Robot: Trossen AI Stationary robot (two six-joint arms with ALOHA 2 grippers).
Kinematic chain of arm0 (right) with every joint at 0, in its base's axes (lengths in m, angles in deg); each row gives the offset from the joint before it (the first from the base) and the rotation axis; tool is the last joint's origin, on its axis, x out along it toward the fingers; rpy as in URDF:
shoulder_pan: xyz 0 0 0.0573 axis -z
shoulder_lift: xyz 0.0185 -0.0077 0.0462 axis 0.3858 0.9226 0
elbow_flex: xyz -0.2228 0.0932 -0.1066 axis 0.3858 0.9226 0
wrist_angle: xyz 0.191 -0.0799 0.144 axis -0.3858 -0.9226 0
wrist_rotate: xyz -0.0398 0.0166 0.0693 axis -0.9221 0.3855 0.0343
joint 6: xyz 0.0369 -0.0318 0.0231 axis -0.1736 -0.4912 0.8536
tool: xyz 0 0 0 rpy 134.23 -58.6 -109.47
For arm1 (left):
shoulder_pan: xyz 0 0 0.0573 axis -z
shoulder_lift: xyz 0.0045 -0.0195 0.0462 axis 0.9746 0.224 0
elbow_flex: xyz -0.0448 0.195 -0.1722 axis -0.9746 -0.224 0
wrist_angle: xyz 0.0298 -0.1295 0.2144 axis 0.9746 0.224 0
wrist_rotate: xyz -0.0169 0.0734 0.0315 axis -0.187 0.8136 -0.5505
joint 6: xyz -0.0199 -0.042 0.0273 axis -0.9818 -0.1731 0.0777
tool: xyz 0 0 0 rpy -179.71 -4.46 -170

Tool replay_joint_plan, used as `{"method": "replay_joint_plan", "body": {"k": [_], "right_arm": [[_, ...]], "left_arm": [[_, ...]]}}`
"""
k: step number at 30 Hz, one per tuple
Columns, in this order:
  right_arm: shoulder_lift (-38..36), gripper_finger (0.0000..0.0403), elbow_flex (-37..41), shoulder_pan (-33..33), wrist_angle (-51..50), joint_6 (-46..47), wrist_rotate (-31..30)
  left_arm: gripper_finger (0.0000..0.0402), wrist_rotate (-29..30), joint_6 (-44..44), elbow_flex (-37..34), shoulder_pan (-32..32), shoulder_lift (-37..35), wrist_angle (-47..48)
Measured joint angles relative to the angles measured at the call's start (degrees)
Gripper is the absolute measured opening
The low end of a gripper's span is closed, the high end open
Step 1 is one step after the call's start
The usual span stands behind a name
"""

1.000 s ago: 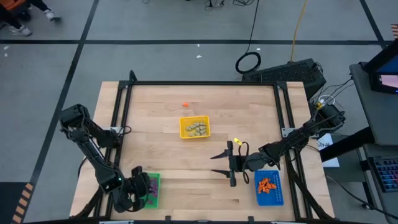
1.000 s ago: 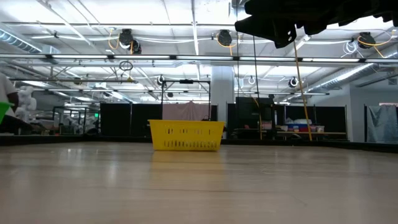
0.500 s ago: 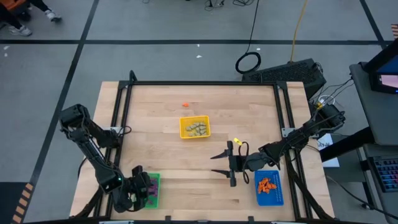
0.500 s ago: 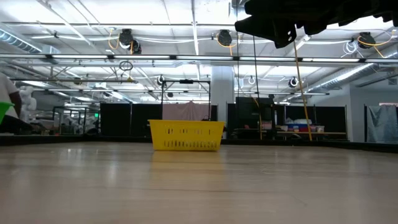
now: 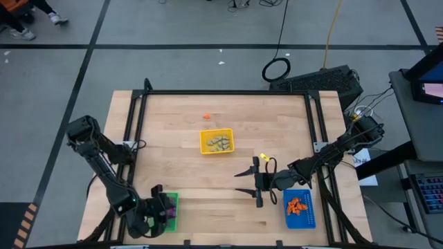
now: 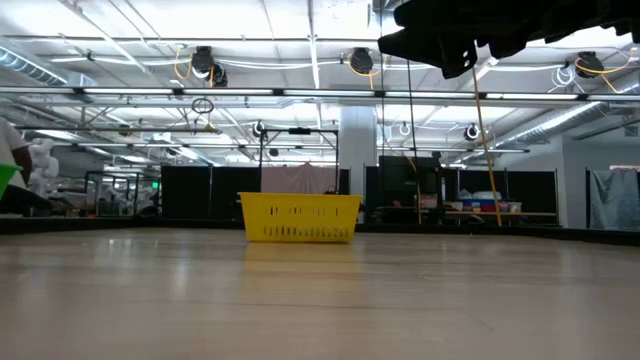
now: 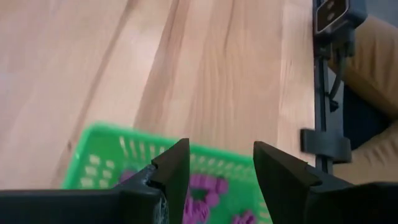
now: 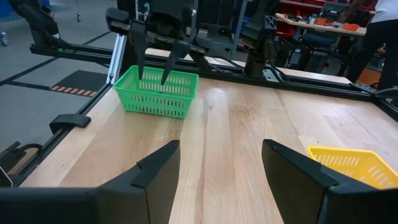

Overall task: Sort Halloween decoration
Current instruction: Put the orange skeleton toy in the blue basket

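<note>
My left gripper (image 5: 160, 207) is open and empty, pointing down just above the green tray (image 5: 170, 211), which holds purple trinkets (image 7: 205, 198); it also shows in the right wrist view (image 8: 153, 78). My right gripper (image 5: 242, 183) is open and empty, held above the bare table between the trays. The yellow tray (image 5: 217, 142) holds pale beige-grey trinkets (image 5: 219, 144). The blue tray (image 5: 300, 209) holds orange trinkets (image 5: 296, 205). One orange trinket (image 5: 206, 116) lies on the table beyond the yellow tray.
A black frame (image 5: 225, 93) runs along the table's far, left and right edges. Bare wood lies between the three trays. The yellow tray (image 6: 300, 217) stands mid-table in the low view, with my right arm (image 6: 470, 30) high above.
</note>
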Motion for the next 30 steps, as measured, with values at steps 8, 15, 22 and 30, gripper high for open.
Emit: {"method": "replay_joint_plan", "body": {"k": [8,15,22,30], "right_arm": [[0.0,0.0212,0.0,0.0,0.07,0.0,-0.02],[0.0,0.0212,0.0,0.0,-0.06,0.17,-0.02],[0.0,0.0212,0.0,0.0,-1.55,0.18,-0.02],[0.0,0.0212,0.02,0.0,-3.69,0.19,-0.02]], "left_arm": [[0.0176,0.07,16.92,3.8,-8.8,0.0,-0.15],[0.0176,3.26,32.14,7.66,-18.34,-0.02,-0.13],[0.0176,9.52,42.53,11.23,-26.93,-0.02,0.23],[0.0176,7.74,52.49,13.52,-38.6,-2.33,0.41]]}}
